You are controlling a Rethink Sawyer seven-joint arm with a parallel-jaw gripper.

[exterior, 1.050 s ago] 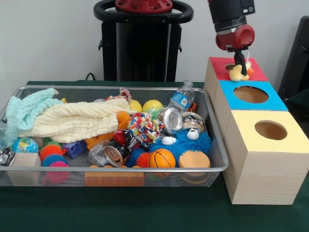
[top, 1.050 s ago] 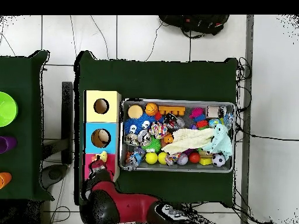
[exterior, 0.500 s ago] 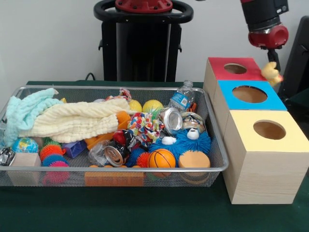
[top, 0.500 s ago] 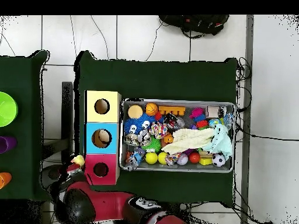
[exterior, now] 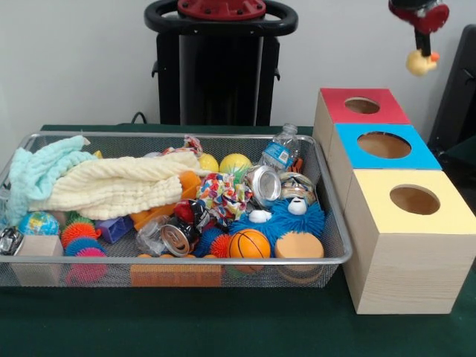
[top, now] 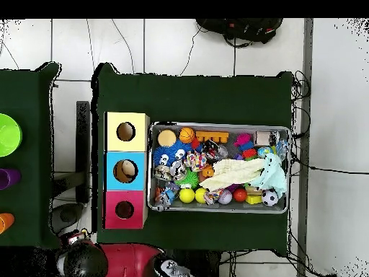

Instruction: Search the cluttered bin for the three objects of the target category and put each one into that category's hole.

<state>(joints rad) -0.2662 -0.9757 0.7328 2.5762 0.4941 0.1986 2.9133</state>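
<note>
Hand (exterior: 422,46) closed on a yellow duck (exterior: 419,63), which hangs just under it, high up, above and beyond the red box (exterior: 362,108), well clear of its hole (exterior: 362,105). Three boxes in a row: red, blue (exterior: 383,146), yellow (exterior: 413,201), one hole each. One bin (exterior: 333,223) beside them, full of clutter.

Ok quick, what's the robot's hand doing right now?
Gripper: shut on the yellow rubber duck, held in the air off to the side of the red box.
</note>
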